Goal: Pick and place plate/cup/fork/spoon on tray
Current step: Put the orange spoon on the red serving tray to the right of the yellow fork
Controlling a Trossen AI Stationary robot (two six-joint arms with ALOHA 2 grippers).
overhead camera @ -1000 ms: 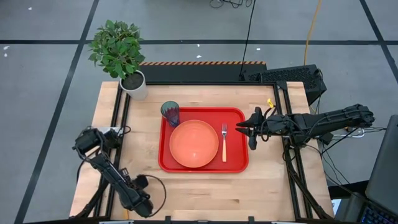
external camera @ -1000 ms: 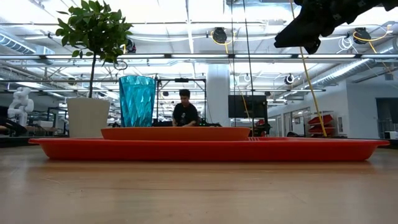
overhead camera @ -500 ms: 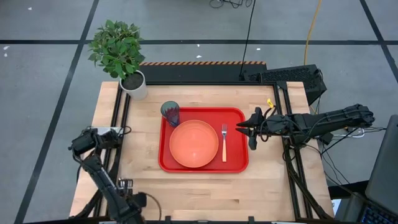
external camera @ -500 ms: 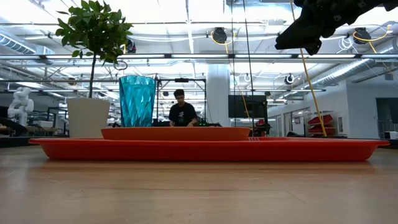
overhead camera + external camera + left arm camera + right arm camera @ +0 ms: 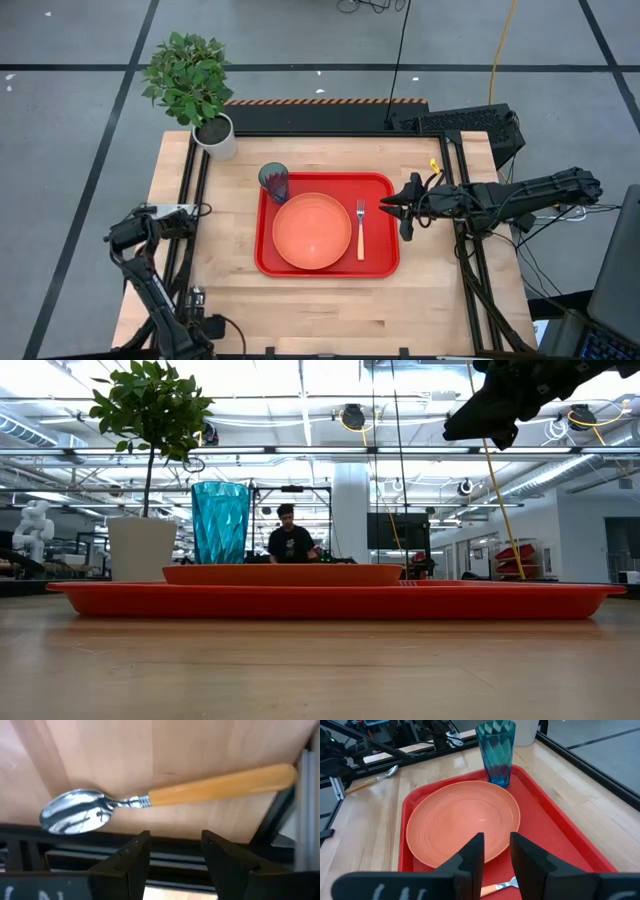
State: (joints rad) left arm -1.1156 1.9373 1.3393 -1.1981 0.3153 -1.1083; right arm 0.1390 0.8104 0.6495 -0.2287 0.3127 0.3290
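Observation:
The red tray [image 5: 385, 262] lies mid-table. On it rest the salmon plate [image 5: 311, 231], the teal cup [image 5: 275, 181] upright at its far left corner, and the fork [image 5: 360, 230] flat to the right of the plate. The spoon [image 5: 165, 797] lies flat on the bare wood near the table's left edge; it also shows in the right wrist view [image 5: 375, 777]. My left gripper [image 5: 172, 852] is open just short of the spoon, near the table's near left corner, touching nothing. My right gripper [image 5: 402, 208] is open and empty, high above the tray's right rim.
A potted plant in a white pot [image 5: 215, 135] stands at the table's far left corner. Black frame rails [image 5: 190, 230] run along the table's left and right edges. A person [image 5: 290, 545] sits in the room far behind the table.
My left arm has swung toward the table's near left corner, its gripper moving toward the near and left edges. The things on the tray have not moved.

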